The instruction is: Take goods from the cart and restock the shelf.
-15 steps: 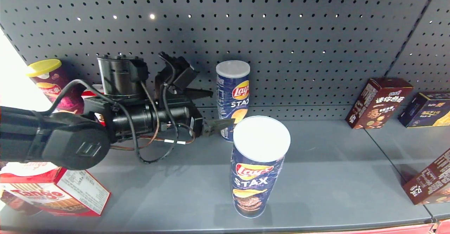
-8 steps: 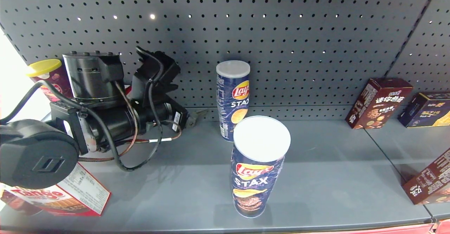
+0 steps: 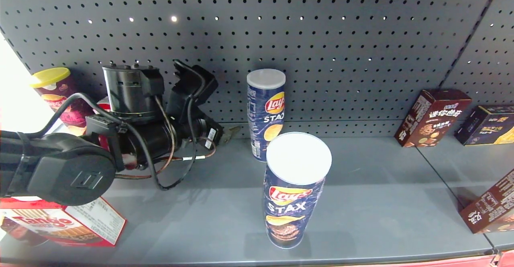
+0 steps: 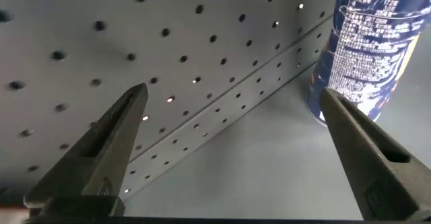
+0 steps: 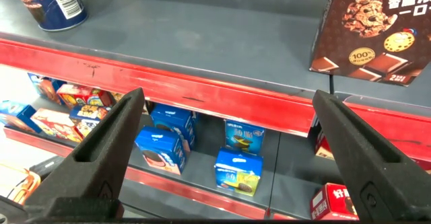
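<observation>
Shelf (image 3: 381, 202): grey, with perforated back panel (image 3: 321, 38).
Rear can (image 3: 266, 114): blue chip tube, pale lid, upright against the back panel.
Front can (image 3: 295, 190): same kind, upright near the shelf edge; set in file with labels outward, probably for display.
Left gripper (image 4: 232, 99): jaws apart, empty, near the rear can, not touching.
Right gripper (image 5: 229, 96): jaws apart, empty, before the red shelf edge (image 5: 202, 83), probably free for the cart.
</observation>
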Motion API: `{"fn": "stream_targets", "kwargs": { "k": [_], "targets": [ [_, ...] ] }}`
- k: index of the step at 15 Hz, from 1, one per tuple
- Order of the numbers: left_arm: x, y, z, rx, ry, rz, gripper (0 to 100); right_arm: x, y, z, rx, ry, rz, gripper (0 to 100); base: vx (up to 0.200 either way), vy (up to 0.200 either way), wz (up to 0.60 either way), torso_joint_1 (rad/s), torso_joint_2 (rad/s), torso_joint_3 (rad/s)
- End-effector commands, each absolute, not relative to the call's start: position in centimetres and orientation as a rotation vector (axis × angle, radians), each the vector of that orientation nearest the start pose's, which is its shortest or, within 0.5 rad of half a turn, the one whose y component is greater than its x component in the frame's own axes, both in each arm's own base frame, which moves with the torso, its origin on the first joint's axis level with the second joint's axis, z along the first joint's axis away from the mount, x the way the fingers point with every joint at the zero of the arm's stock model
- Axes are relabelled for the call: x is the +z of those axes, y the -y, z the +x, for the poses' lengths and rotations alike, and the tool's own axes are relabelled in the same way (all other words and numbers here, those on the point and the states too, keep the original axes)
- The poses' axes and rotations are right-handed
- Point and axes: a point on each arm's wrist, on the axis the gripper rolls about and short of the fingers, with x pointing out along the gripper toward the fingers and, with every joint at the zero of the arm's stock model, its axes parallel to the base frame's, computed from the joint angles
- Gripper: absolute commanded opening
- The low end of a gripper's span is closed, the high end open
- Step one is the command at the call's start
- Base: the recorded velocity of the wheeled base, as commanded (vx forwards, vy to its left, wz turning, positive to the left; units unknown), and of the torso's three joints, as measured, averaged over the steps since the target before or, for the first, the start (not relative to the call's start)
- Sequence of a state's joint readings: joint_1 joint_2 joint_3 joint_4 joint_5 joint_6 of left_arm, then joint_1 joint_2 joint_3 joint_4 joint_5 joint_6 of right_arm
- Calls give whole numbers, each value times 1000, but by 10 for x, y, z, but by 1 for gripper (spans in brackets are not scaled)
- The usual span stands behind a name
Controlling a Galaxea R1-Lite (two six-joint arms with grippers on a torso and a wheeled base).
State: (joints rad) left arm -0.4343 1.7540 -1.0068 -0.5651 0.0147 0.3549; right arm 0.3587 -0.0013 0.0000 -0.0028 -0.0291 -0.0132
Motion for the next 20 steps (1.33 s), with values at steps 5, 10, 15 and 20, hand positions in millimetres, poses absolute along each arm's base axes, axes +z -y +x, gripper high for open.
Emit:
{"fn": "stream_targets", "kwargs": {
  "k": [5,10,15,20],
  "targets": [
    [202,153,312,-472,-123,398,100,76,9,-21,330,5,-13,100,0,0,0,0,0,0],
    [214,151,294,-508,-82,426,100,76,9,-21,330,5,-13,100,0,0,0,0,0,0],
    [218,154,294,-537,-61,419,100,76,9,-21,330,5,-13,100,0,0,0,0,0,0],
    [215,163,301,-550,-66,417,100,76,9,-21,330,5,-13,100,0,0,0,0,0,0]
  ]
}}
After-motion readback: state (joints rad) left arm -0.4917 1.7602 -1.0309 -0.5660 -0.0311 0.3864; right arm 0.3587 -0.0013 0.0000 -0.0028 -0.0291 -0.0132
